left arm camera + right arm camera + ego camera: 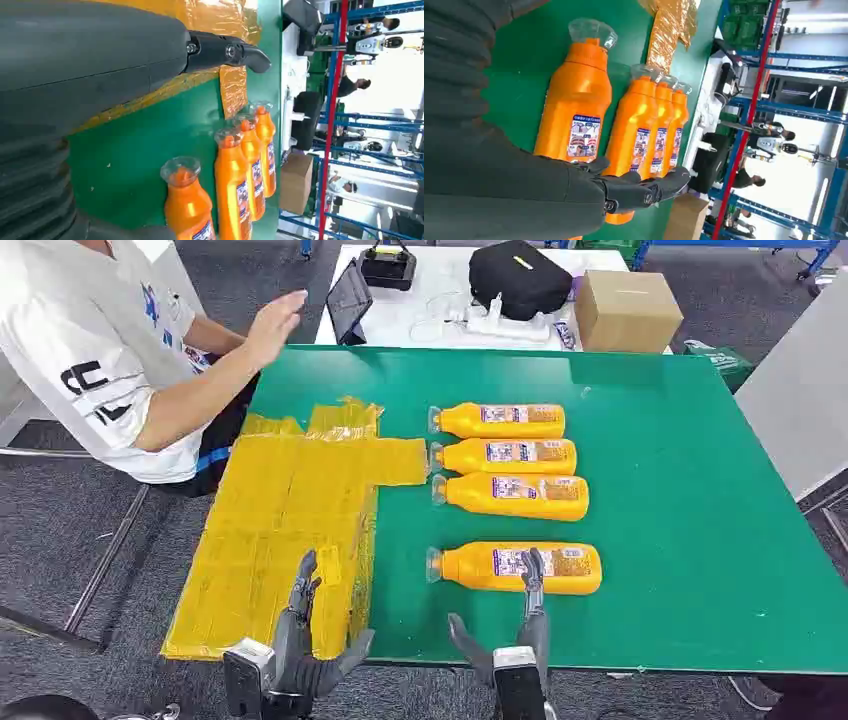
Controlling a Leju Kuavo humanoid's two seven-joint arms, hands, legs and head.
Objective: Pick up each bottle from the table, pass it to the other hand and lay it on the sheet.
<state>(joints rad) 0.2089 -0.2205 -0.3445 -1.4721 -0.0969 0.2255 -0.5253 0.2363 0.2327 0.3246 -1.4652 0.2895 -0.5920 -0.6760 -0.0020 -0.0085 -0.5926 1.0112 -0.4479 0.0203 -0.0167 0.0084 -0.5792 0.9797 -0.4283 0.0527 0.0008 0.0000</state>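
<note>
The right hand [527, 612] reaches over the near edge of the green table [690, 520], fingers apart and straight, thumb spread off to its inner side, holding nothing. Its fingertips [532, 565] lie over the labelled middle of the nearest orange bottle [515, 567]; whether they touch it cannot be told. In the right wrist view the same hand [644, 187] stretches its dark fingers across the lower body of that bottle [576, 112], which lies flat with its clear cap pointing towards the left hand's side.

Beyond the right hand's fingertips, past a gap of bare green, three more orange bottles lie side by side and close together, caps pointing the same way: the closest of the three [512, 496], the middle one [505, 456] and the farthest one [500, 421].

The left hand [300, 635] is open too, fingers apart and extended, thumb out towards the right hand, with nothing in it. It hovers above the near part of the yellow sheet [270, 530], which spreads forward from it and has a tab reaching towards the caps of the bottle row. In the left wrist view a dark finger [230, 52] juts over the crinkled yellow sheet [232, 87].

Farther off to the left hand's outer side, a person in a white shirt [95, 350] sits at the table's corner with a hand [275, 325] raised above the table edge. Past the far edge of the green table stands a white table [440, 300] carrying a black bag [520, 278] and a cardboard box [627, 310].
</note>
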